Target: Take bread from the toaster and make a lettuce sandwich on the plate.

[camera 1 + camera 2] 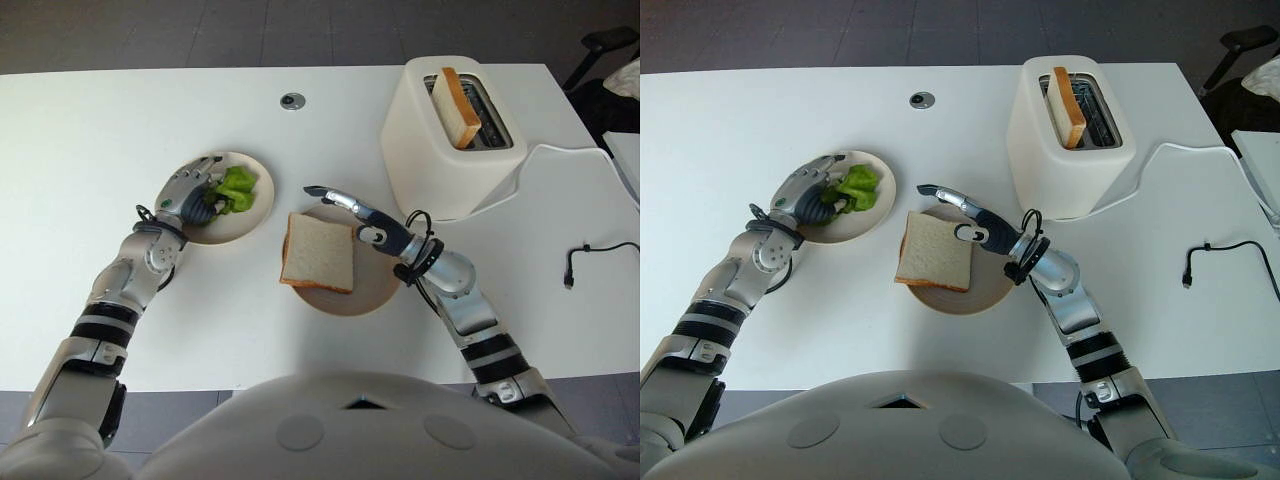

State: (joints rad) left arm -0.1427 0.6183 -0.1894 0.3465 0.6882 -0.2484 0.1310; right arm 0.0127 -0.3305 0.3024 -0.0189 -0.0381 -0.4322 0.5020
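- L hand [188, 197]: fingers nearly spread, around the left side of the lettuce [238, 189], which sits on the small plate [228, 232] at the left of the table [100, 120]. Can't tell if the leaf is off the plate yet.
- Lettuce: light, floppy, prob. tears or slips if pinched at one tip. Better to gather it nr the middle w/ a gentle grip.
- R hand [352, 210]: fingers stretched out, holding nothing, over the far-right rim of the main plate [378, 292], pointing left.
- Bread slice [318, 252]: flat on the main plate, just beside the R hand. Soft, dents easily.
- 2nd slice [461, 108]: upright in the toaster [440, 160]. Prob. stiffer, crumbly. Pinch both faces at the exposed top.
- Forearms: L comes in from lower left, R from lower right.
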